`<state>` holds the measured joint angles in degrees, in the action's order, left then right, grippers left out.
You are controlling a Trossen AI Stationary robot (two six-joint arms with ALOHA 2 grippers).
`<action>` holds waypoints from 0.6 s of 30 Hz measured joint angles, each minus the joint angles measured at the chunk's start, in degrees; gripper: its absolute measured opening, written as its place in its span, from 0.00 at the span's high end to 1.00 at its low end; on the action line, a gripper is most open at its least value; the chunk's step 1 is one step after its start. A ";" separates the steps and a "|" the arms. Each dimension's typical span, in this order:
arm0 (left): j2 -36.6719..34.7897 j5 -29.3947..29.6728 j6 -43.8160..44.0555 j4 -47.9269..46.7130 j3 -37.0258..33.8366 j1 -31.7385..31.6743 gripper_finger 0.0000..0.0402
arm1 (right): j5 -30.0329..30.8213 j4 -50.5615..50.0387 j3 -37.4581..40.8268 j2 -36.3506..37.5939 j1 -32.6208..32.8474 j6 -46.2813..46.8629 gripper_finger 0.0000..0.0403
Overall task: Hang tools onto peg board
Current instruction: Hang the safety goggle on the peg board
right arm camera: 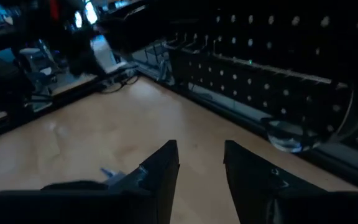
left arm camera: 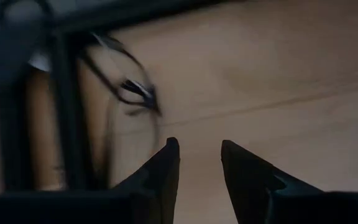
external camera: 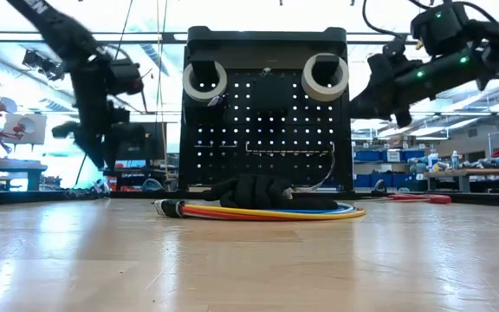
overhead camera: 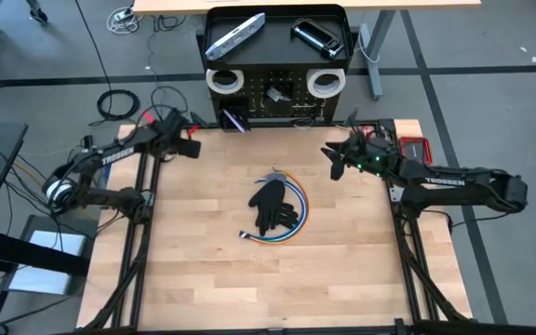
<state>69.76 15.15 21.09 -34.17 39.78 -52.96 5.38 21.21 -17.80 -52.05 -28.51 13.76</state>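
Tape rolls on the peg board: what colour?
White tape rolls, clearest in the high view.

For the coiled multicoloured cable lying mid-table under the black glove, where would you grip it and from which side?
Grip the coiled cable on its exposed arc on the right arm's side, coming straight down. It lies flat on the table, and the black glove covers its middle, leaving the outer loop free.

Unresolved items, as I see them: small hooked pieces on the peg board [overhead camera: 277, 93], too small to name; dark bundle [overhead camera: 274, 207] hiding part of the cable coil [overhead camera: 298, 226], possibly a glove; left wrist view blurred.
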 joint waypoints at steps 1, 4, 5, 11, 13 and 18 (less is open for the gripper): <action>0.56 1.12 -0.44 -3.08 2.32 -0.27 0.68 | 1.07 -1.25 0.00 0.48 1.02 0.28 0.65; 3.24 -1.09 -1.51 -8.62 7.14 -2.45 0.68 | 3.68 -2.76 0.00 0.86 3.63 1.29 0.65; 4.20 -1.72 -1.62 -9.43 7.85 -3.03 0.68 | 4.11 -3.08 0.00 0.85 4.41 1.31 0.65; 11.19 0.90 0.29 -9.29 10.13 -3.27 0.68 | 4.27 -3.26 0.00 0.77 9.34 1.79 0.65; 13.45 2.00 1.38 -9.68 11.42 -3.32 0.68 | 4.23 -3.47 0.00 1.09 11.83 1.64 0.65; 18.69 0.38 0.98 -18.94 17.73 -3.89 0.68 | 4.23 -6.63 0.00 2.61 18.55 1.26 0.65</action>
<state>88.44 15.53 22.07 -53.10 57.50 -56.85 9.61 14.58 -17.80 -49.44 -9.96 15.02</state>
